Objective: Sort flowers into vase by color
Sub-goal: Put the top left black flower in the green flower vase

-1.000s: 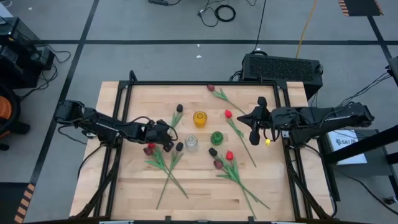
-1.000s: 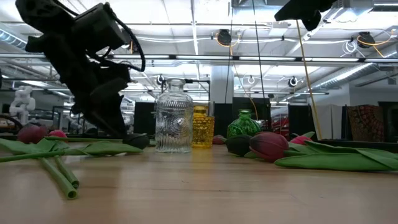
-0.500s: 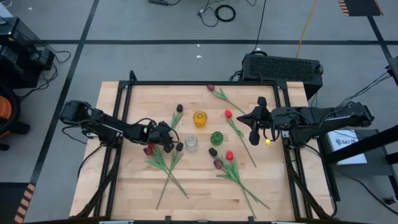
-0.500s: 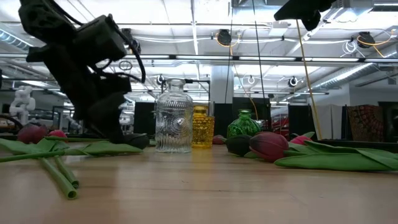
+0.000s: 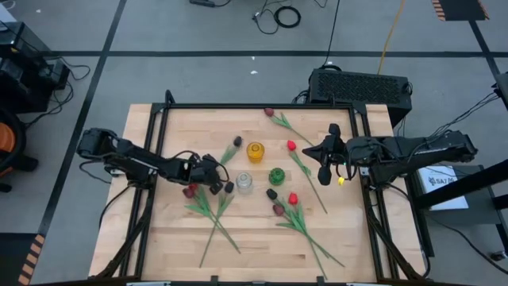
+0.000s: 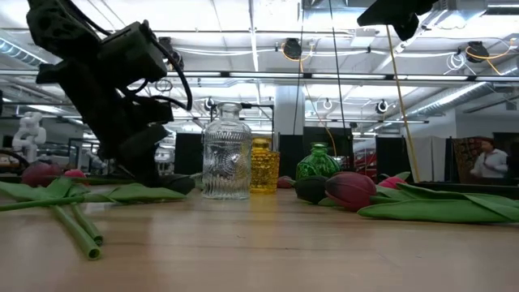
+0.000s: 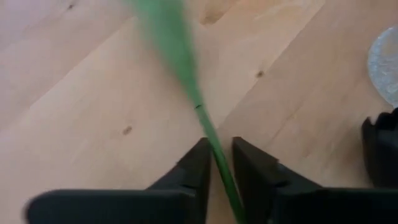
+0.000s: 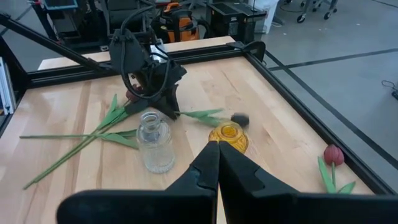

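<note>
left gripper (image 7: 216, 163) fingers pinching a green stem low over the table (image 5: 182, 246), beside the clear vase (image 5: 244, 183) | right gripper (image 8: 217, 163) pressed together, waiting | risk: thin stem, seemingly its dark flower (image 5: 237, 141), slips or snags neighbours.

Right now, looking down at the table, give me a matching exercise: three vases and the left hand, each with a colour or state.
Things:
1. vase nearest the left hand
2. vase at the table's middle
3. vase toward the right arm
4. left hand

Colour or state:
A. green
B. closed on a green stem
C. clear
D. yellow

Pairs: 1-C, 2-D, 3-A, 4-B
</note>
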Motion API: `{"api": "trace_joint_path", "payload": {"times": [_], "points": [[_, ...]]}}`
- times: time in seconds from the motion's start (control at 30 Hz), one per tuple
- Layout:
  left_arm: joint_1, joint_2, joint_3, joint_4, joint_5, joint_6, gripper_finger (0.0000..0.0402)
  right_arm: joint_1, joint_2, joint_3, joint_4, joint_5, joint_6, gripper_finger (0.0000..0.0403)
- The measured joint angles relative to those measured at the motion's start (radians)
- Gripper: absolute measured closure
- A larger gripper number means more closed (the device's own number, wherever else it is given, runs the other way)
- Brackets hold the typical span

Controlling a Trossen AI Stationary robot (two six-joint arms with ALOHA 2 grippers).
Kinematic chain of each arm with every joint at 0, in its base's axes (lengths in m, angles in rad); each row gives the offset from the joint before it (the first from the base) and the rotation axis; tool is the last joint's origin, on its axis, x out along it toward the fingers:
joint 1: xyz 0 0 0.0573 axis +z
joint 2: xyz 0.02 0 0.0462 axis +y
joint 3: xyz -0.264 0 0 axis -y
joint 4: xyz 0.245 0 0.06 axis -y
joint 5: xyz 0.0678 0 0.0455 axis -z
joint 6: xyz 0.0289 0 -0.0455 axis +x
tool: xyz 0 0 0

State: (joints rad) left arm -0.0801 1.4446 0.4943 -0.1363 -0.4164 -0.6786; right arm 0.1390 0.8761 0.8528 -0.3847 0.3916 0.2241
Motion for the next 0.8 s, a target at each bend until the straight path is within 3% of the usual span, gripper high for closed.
{"api": "trace_joint_path", "payload": {"times": [0.13,0.3,0.43,0.63,0.8], "points": [[0.025,-0.12,0.057,-0.188,-0.003,0.017,0.0392,0.0,0.0,0.0,0.001,0.0,0.0,0.0403],[0.045,-0.302,0.144,-0.41,-0.075,0.047,0.0384,0.0,0.0,0.0,0.015,0.0,0.0,0.0403],[0.048,-0.429,0.209,-0.444,-0.155,0.13,0.0383,0.0,0.0,0.0,0.015,-0.001,0.0,0.0403],[0.047,-0.544,0.285,-0.198,-0.184,0.361,0.0383,0.0,0.019,0.0,0.05,-0.001,0.0,0.0403],[0.047,-0.55,0.293,0.181,-0.009,0.579,0.0383,0.0,0.116,-0.022,0.328,0.001,-0.095,0.0403]]}}
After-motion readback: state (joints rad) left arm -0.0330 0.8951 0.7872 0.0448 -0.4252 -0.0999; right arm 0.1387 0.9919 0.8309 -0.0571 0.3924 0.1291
